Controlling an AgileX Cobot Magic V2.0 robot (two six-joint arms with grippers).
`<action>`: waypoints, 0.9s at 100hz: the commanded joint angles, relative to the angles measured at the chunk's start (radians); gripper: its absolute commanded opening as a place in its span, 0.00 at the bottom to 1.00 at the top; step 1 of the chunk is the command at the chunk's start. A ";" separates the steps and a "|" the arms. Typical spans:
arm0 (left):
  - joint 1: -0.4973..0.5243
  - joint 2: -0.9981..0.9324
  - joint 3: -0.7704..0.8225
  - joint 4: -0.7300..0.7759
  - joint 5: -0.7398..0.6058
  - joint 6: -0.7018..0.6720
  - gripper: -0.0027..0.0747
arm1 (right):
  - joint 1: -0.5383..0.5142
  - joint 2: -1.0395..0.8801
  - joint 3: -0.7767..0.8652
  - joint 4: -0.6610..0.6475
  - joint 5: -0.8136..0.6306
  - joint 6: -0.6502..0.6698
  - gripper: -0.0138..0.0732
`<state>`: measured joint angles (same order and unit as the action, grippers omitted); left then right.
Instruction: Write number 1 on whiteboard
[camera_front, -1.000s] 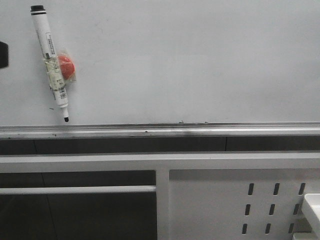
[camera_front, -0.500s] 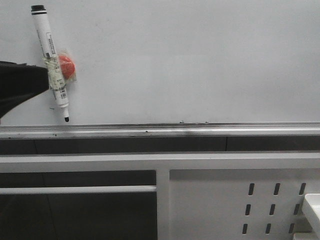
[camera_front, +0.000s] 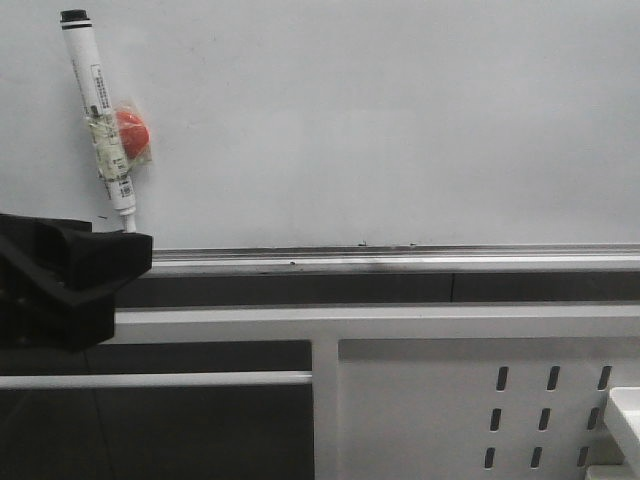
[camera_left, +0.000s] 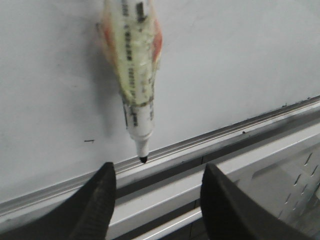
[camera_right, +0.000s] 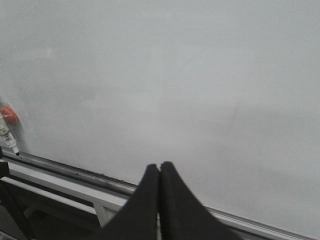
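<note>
A: The whiteboard (camera_front: 400, 130) bears no stroke; a marker (camera_front: 98, 112) hangs tip-down on its left part, taped to a red magnet (camera_front: 131, 130).

B: The left gripper (camera_left: 157, 195) gapes just below that tip. The right gripper (camera_right: 160, 200) is pressed closed, empty, facing bare board.

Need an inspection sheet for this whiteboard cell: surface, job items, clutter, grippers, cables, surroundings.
Surface: large glossy white whiteboard, unmarked apart from tiny dark specks; no number 1 stroke seen.
Job's things: white marker pen with black tip hangs tip-down on the board, taped to a red round magnet.
Clutter: nothing seen.
Grippers: left gripper open, below the pen tip, apart from it; right gripper shut, empty.
Cables: nothing seen.
Surroundings: silver metal tray rail under the board; white perforated frame panel below.
</note>
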<state>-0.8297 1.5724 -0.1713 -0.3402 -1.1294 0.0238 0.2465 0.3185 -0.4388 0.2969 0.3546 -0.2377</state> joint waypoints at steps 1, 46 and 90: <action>-0.008 -0.018 -0.035 -0.039 -0.233 -0.014 0.48 | 0.001 0.016 -0.033 0.001 -0.100 -0.012 0.09; -0.008 -0.011 -0.143 -0.124 -0.233 -0.044 0.48 | 0.001 0.016 -0.033 0.001 -0.102 -0.012 0.09; -0.008 -0.010 -0.139 -0.056 -0.220 -0.044 0.01 | 0.001 0.016 -0.033 0.001 -0.106 -0.012 0.09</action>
<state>-0.8373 1.5844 -0.3032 -0.4535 -1.1302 -0.0132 0.2465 0.3185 -0.4388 0.2969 0.3302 -0.2377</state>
